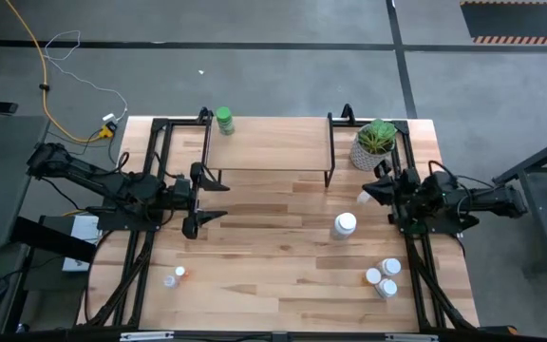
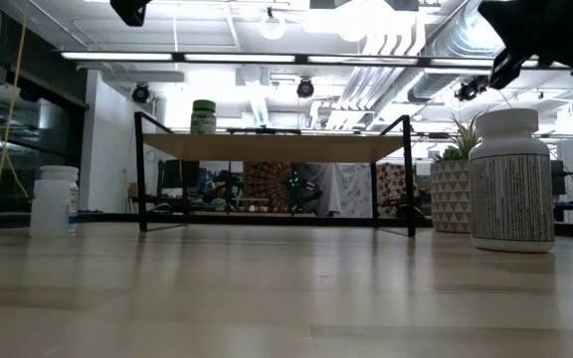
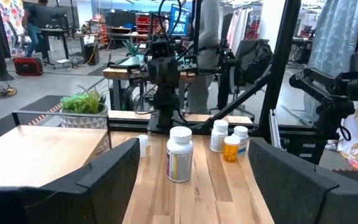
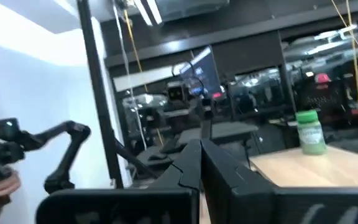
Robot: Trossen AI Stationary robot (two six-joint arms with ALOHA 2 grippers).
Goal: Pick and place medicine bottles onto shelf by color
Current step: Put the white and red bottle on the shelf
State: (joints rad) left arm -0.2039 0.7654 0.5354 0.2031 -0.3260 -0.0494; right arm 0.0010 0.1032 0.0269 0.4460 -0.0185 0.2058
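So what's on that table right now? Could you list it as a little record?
shelf: one green-capped bottle at its left end
large white bottle: upright on table, right of centre
bottle cluster: near right edge
small bottles: near left
plant: beside shelf's right end
left gripper: jaws open, empty
right gripper: jaws shut, empty

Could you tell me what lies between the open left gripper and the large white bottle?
Only bare tabletop between left gripper and large white bottle, per the high view.

Workshop — exposed ducts, workbenches.
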